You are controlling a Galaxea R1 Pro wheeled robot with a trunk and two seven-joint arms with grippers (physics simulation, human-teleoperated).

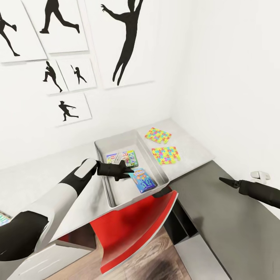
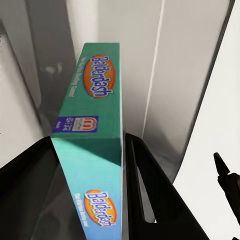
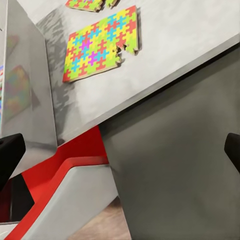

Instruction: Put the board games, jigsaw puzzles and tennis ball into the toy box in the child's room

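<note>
The left pincer (image 1: 125,170) is reaching over the toy box (image 1: 103,147) on the worktop (image 1: 194,149), clenching a blue-green "Balderdash" board game (image 2: 95,145) between its fingers (image 2: 150,190); the game is hanging inside the box (edge-on to the wrist camera). A second board game (image 1: 127,157) is lying flat on the box floor toward the wall. Two jigsaw puzzles (image 1: 158,135) (image 1: 166,154) are resting on the worktop just beside the box, apart from each other. The right pincer (image 1: 229,182) is hovering released over the dark lower cabinet (image 1: 217,217), its fingertips (image 3: 10,152) spread wide. A red chair (image 1: 136,225) is standing below the box.
</note>
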